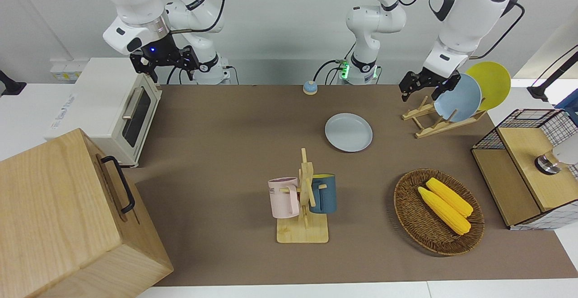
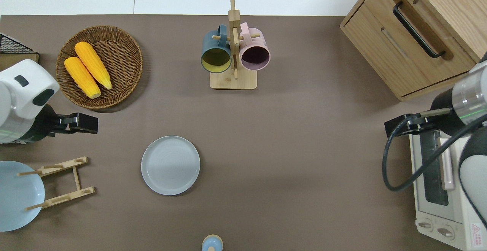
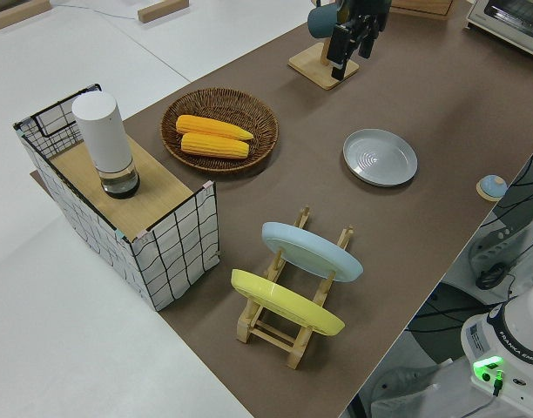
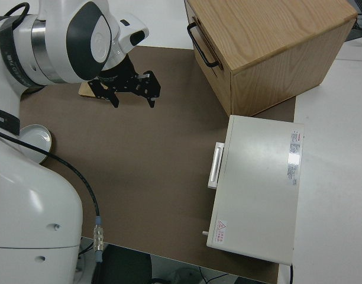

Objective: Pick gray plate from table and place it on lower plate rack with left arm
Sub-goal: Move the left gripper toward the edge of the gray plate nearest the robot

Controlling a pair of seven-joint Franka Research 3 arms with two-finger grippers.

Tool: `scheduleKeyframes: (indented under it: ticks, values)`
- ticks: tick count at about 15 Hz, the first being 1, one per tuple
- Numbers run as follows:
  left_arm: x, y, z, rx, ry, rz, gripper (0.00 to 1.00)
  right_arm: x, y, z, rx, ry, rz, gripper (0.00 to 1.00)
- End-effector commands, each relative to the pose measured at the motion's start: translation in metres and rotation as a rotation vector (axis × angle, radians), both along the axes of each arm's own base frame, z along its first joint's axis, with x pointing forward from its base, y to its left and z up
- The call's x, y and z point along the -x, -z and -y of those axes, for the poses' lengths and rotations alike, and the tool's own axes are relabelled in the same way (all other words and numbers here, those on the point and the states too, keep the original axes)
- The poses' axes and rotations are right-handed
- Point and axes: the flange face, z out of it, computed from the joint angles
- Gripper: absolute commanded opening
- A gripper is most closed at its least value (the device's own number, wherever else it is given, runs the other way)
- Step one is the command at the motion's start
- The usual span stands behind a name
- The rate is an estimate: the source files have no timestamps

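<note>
The gray plate [image 1: 348, 132] lies flat on the brown table, also in the overhead view [image 2: 170, 165] and left side view [image 3: 380, 158]. The lower plate rack [image 1: 417, 111] stands toward the left arm's end [image 2: 76, 175] [image 3: 294, 335]. It holds a light blue plate [image 1: 457, 98] and a yellow plate [image 1: 492, 83], and its outer pegs are bare. My left gripper [image 1: 417, 83] is open and empty, in the air over bare table between the rack and the wicker basket [image 2: 89, 123] [image 3: 349, 39]. My right gripper [image 1: 165, 65] is open, empty and parked [image 4: 132, 100].
A wicker basket [image 2: 125, 45] with two corn cobs lies farther from the robots than the rack. A wooden mug stand [image 2: 233, 81] carries a blue and a pink mug. A wooden cabinet [image 2: 414, 38], a toaster oven [image 2: 437, 190], a wire crate [image 1: 533, 122] and a small blue bell [image 2: 212, 242] are around.
</note>
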Motion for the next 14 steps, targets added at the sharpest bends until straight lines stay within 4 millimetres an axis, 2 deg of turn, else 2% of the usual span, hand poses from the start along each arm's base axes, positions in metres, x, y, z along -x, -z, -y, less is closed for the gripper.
scheduleKeyframes:
  ticks: [1,10,14]
  values:
    - [0.026,0.040,0.004,0.060,-0.100,0.021,1.00,0.002,-0.003,0.002,0.007,0.014,-0.002,0.983]
    - [0.078,0.142,0.023,0.087,-0.135,0.079,1.00,0.002,-0.003,0.002,0.007,0.014,-0.002,0.983]
    - [0.091,0.173,0.022,0.129,-0.184,0.058,1.00,0.002,-0.004,0.003,0.007,0.016,0.000,0.983]
